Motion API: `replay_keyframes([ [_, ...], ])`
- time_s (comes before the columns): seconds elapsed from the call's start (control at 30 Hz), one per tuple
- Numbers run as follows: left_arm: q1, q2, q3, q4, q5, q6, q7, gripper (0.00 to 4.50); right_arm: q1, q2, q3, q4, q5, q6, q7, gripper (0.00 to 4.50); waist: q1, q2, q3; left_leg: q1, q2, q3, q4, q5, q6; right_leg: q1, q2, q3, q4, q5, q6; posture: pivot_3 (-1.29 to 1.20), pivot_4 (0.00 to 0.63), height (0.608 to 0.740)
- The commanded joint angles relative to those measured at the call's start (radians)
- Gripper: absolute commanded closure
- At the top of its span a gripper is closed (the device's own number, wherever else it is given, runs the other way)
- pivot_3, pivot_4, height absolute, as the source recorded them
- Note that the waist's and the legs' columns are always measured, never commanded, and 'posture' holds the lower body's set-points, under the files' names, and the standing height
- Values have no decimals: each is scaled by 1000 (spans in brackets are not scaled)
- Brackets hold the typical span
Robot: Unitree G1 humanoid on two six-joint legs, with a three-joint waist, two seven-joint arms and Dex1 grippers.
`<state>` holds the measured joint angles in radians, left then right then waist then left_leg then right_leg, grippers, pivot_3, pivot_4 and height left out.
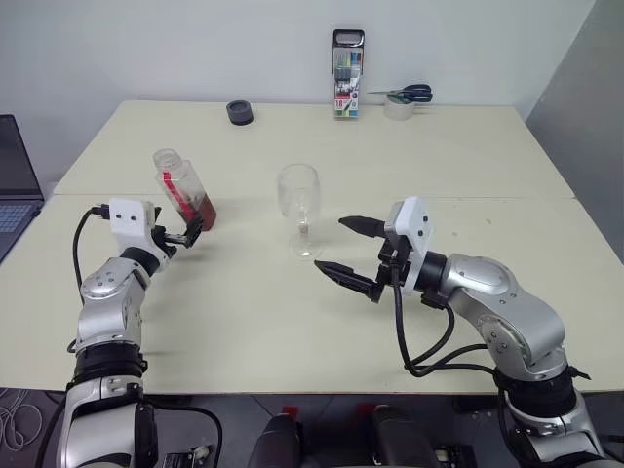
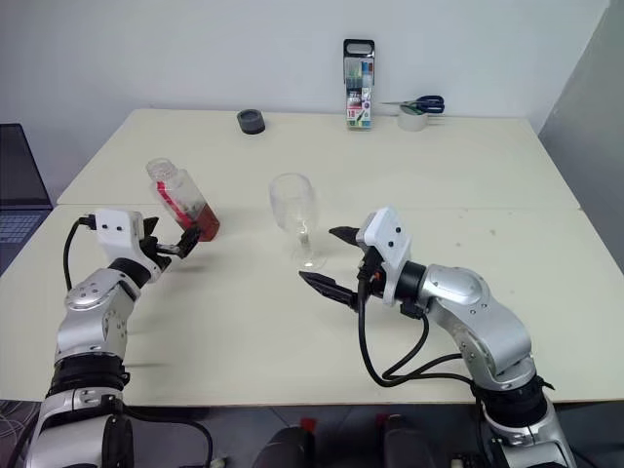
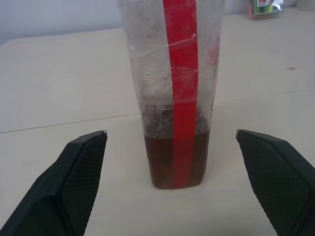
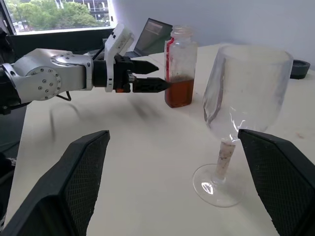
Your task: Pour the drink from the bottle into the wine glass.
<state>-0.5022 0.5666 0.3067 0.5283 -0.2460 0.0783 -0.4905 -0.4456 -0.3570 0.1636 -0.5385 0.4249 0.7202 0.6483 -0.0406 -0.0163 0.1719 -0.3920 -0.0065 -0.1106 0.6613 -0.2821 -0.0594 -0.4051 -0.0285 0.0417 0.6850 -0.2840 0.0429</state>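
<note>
The bottle (image 1: pixel 182 188) stands capless on the table's left half, with the reddish-brown drink (image 3: pixel 160 160) filling its bottom part. My left gripper (image 1: pixel 192 233) is open just in front of it. Its black fingers (image 3: pixel 81 167) sit wide on either side of the bottle without touching, and the tips reach the bottle's lower part. The wine glass (image 1: pixel 299 209) stands upright and looks empty at the table's middle. My right gripper (image 1: pixel 331 245) is open just to the right of the stem, its fingers (image 4: pixel 275 167) level and pointing at the glass.
At the table's far edge stand a marker pack (image 1: pixel 348 74), scissors (image 1: pixel 406 94) on a tape roll (image 1: pixel 397 108), and a small black round object (image 1: pixel 240 112). A laptop (image 1: pixel 14 185) sits off the table's left side.
</note>
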Motion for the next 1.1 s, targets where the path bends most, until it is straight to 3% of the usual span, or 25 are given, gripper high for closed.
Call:
replay_keyframes([
  [0.03, -41, 18, 0, 10, 6, -24, -2, 0, -27, -5, -1, -33, 22, 3, -4, 43, 0, 0, 0, 0, 0, 0, 0, 0, 0, 0, 0, 0, 0, 0, 0, 0, 150, 740],
  [0.63, -217, 45, -11, 231, 18, -94, -48, 0, -34, -31, 11, -37, 30, -17, -3, 43, -1, 0, 0, -1, 0, 0, 0, 0, 0, 0, 0, 0, 0, 0, 0, 0, 150, 740],
  [0.73, -260, 51, -17, 301, 30, -111, -48, 533, -30, -31, 16, -35, 26, -25, -3, 0, -1, 0, 0, -1, 0, 0, 1, 0, 0, 0, 0, -1, 0, 0, 0, 0, 150, 740],
  [0.93, -308, 58, -30, 401, 48, -137, -62, 2370, -28, -34, 22, -33, 21, -36, -6, 0, -6, 0, 0, -1, 0, 0, 0, 0, 0, 0, 0, -1, 0, 0, 0, 0, 150, 740],
  [1.0, -313, 57, -32, 414, 49, -144, -69, 2730, -26, -36, 23, -34, 19, -38, -8, 0, -9, 0, 0, -1, 0, 0, 0, 0, 0, 0, 0, -1, 0, 0, 0, 0, 150, 740],
  [1.1, -302, 44, -37, 388, 44, -150, -84, 2757, -25, -39, 20, -40, 17, -41, -13, 0, -11, 0, 0, -1, 0, 0, 1, 0, 0, 0, 0, -1, 1, 0, 0, 0, 150, 740],
])
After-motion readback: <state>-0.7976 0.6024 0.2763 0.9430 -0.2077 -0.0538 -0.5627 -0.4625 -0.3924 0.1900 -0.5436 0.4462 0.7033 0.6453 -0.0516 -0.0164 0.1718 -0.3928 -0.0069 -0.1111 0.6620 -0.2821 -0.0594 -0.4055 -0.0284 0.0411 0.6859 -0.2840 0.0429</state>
